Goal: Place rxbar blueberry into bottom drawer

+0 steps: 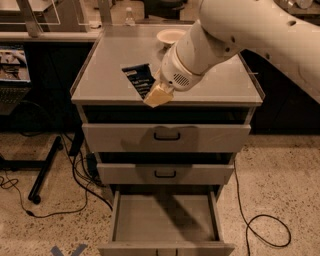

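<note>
The rxbar blueberry [138,78], a flat dark navy bar with pale print, is held in my shut gripper above the grey cabinet top [105,75] near its front edge. My gripper [158,95] hangs from the big white arm and sits right at the bar's near right end, covering that end. The bottom drawer [165,220] is pulled out below, a wide shallow grey tray with nothing in it. The gripper is high above the drawer, over the cabinet's front edge.
A white bowl [170,36] stands at the back of the cabinet top, and a bottle [129,15] behind it. The top drawer [166,136] and middle drawer [165,173] are slightly ajar. Black cables [260,227] lie on the floor at both sides.
</note>
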{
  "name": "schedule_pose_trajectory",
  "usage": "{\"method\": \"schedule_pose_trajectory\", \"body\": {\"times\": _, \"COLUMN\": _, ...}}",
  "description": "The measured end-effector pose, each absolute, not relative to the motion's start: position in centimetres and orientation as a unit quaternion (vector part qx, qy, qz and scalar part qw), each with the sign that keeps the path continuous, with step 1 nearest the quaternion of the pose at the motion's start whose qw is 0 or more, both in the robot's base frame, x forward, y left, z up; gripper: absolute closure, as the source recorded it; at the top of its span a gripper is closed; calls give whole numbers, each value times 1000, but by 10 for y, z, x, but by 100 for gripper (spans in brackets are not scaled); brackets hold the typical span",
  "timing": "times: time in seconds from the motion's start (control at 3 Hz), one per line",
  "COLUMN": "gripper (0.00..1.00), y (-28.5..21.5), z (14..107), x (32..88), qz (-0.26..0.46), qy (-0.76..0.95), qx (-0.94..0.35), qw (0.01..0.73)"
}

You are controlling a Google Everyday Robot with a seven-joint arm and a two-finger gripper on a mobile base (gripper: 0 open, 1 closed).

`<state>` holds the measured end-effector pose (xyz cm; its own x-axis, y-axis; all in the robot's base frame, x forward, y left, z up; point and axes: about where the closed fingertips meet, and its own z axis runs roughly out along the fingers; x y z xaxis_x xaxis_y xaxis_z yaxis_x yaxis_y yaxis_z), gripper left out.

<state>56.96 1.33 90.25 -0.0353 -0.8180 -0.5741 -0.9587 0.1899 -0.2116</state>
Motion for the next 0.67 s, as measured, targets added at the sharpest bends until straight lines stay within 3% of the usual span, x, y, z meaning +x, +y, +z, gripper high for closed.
{"method": "schedule_pose_trajectory", "body": {"times": 0.67, "gripper": 100, "y": -30, "z": 838, "x": 544, "qz": 89, "qy": 770, "qx": -542, "qw": 324}}
